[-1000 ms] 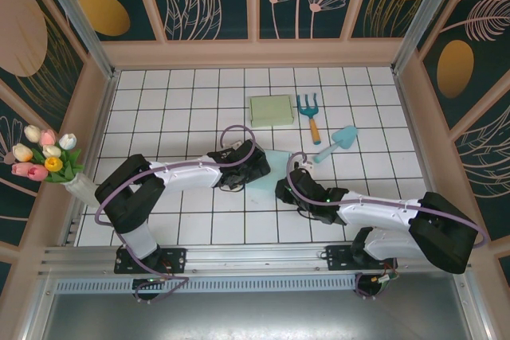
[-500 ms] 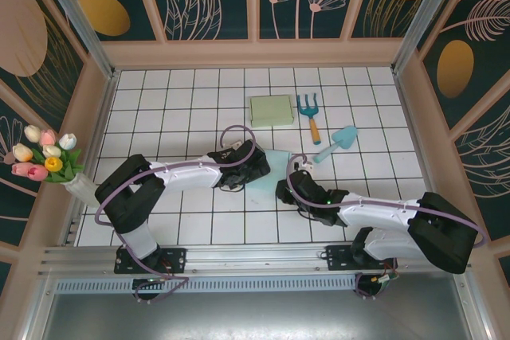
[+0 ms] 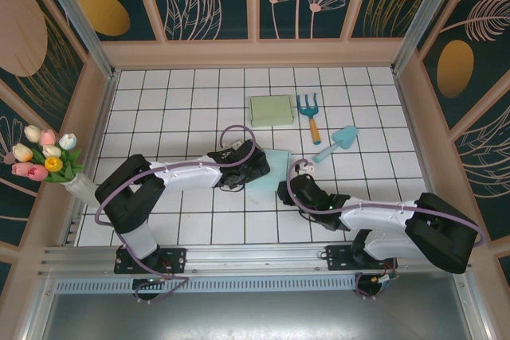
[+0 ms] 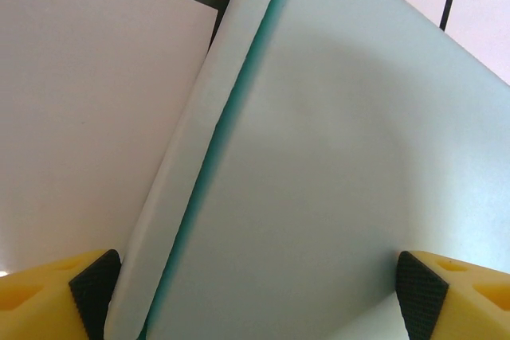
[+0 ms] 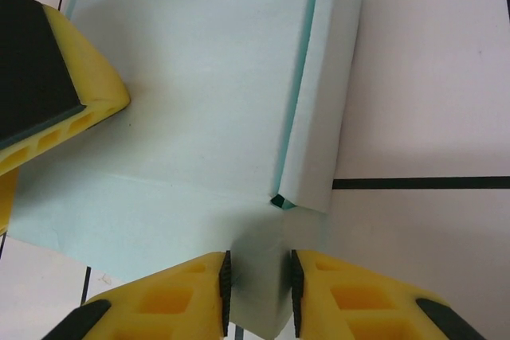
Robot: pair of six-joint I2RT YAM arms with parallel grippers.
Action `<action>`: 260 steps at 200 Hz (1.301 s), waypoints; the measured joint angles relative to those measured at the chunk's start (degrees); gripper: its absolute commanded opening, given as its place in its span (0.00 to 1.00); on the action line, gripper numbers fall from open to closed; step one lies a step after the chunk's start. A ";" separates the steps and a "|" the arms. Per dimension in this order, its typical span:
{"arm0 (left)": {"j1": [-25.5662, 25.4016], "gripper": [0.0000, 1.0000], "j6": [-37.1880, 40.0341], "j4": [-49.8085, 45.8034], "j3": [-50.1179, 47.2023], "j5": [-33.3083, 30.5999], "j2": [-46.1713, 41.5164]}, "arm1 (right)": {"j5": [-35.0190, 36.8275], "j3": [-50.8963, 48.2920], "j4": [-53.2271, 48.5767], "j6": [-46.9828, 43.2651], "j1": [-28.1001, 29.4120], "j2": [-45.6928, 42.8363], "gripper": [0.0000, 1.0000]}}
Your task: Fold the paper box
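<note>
**Top view.** Locate the paper box [image 3: 271, 166] near the middle of the desk [image 3: 175, 101], slightly toward the near edge, lying flat as a pale teal sheet under both arms. Note the left hand [image 3: 256, 168] over its left part and the right hand [image 3: 292, 187] at its near-right corner. Treat the right hand as the nearer to the near flap. Cannot read the sheet's long axis here. Disregard the green box [image 3: 271, 109], rake [image 3: 308, 113] and trowel [image 3: 341, 141] toward the far edge.

**Left wrist view.** Find the left hand [image 4: 255, 300] spread wide, pads [image 4: 96, 292] well apart over the sheet, gripping nothing. Note the turned-over side flap [image 4: 187, 173] running away from the hand, leaning rightward in this view.

**Right wrist view.** Find the right hand [image 5: 259, 286] nearly closed, with a narrow tab [image 5: 256, 268] of the sheet filling the gap between its pads. Cannot tell whether clamped or merely straddled. See the main panel stretching ahead of the hand, and the side flap [image 5: 323, 117] along the panel's right edge, its crease pointing almost straight away. See one left-hand finger resting on the panel's far-left part. Expect the coming move to turn on that line: tab raised and carried forward over the panel.
</note>
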 measured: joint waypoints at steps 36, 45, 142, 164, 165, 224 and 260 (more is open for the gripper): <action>0.00 0.89 0.00 0.28 0.00 -0.26 0.22 | 1.97 -3.76 6.05 -1.25 0.07 0.04 0.27; 0.00 0.89 0.00 0.39 0.00 -0.37 0.31 | 2.38 -4.66 7.32 -1.68 0.07 0.26 0.27; -0.04 0.89 0.00 0.55 0.00 -0.63 0.44 | 1.40 -5.95 9.97 -4.42 0.76 -1.11 0.22; -0.04 0.89 0.00 0.57 0.00 -0.66 0.52 | 0.81 -6.03 10.05 -4.66 0.74 -3.02 0.22; -0.04 0.89 0.00 0.57 0.00 -0.66 0.52 | 0.81 -6.03 10.05 -4.68 0.76 -3.08 0.22; -0.04 0.89 0.00 0.57 0.04 -0.68 0.55 | 1.46 -6.01 8.48 -4.74 0.76 -5.95 0.25; -0.04 0.89 0.02 0.57 0.11 -0.83 0.63 | 4.31 -6.01 5.66 -3.98 0.74 -5.75 0.28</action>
